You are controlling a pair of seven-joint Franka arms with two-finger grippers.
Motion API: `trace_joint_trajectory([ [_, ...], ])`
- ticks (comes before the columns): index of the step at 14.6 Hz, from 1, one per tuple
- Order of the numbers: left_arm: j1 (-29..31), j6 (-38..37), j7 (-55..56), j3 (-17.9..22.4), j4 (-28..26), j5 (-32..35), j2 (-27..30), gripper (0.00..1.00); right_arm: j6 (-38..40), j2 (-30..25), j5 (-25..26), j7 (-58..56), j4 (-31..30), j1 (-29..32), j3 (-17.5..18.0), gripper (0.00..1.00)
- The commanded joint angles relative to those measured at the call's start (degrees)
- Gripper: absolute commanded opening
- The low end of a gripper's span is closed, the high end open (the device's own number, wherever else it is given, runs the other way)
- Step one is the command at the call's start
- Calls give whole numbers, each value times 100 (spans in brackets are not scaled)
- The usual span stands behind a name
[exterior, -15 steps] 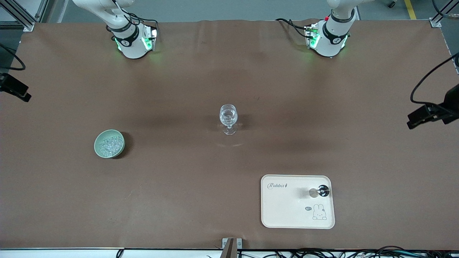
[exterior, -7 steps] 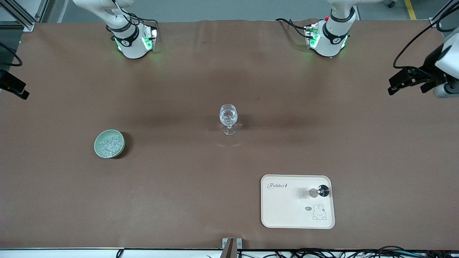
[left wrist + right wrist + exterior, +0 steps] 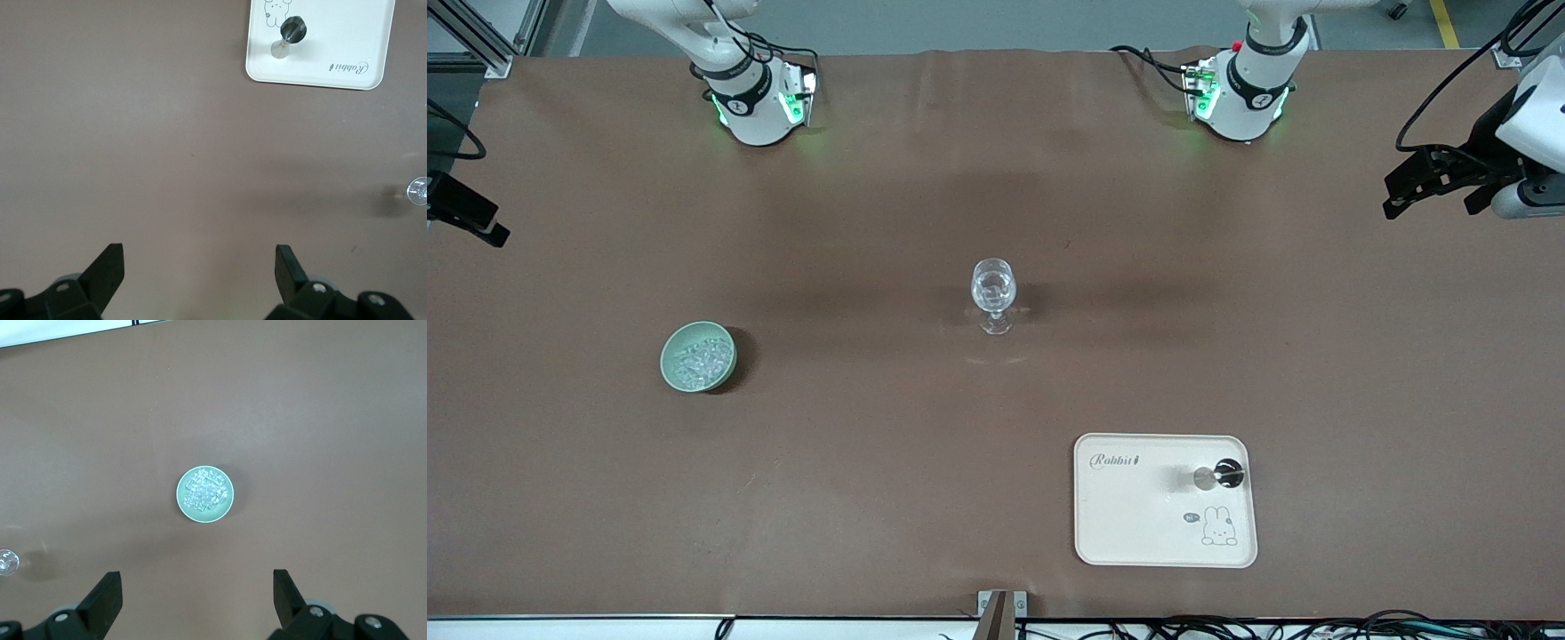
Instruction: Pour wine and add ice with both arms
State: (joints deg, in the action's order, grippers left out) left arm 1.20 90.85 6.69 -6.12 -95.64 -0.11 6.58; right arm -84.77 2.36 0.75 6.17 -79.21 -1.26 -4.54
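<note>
Holding ice (image 3: 699,358), green bowl (image 3: 669,348), jigger (image 3: 1218,476) on tray (image 3: 1129,524), both grippers (image 3: 199,257) (image 3: 197,587) wide

Front view: left pincer (image 3: 1400,188) up over the left arm's end of the brown counter (image 3: 871,462), well apart from everything. Jigger (image 3: 1221,476) stands on the cream tray (image 3: 1129,524), well below the left pincer toward the camera. Stemmed glass (image 3: 993,292) mid-counter. Green bowl (image 3: 698,356) with ice (image 3: 701,362) sits nearer the right pincer (image 3: 476,227), well in from the counter's edge.
</note>
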Motion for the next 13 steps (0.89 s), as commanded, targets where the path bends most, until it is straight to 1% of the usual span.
trace_joint_trajectory([
  [1, -33, 20, -246, 23, -7, -16, 72, 100, 22, -69, -128, -1, -25, 100, 49, 100],
  [6, -24, 91, -335, 15, -7, 54, 28, 100, 22, -69, -154, -72, -33, 196, 84, 100],
  [11, -15, 47, -326, 32, 133, 72, -51, 100, 22, -69, -163, -89, -42, 267, 120, 100],
  [13, -32, 3, -317, 15, 160, 325, -34, 100, 22, -69, -154, -81, -42, 240, 111, 100],
])
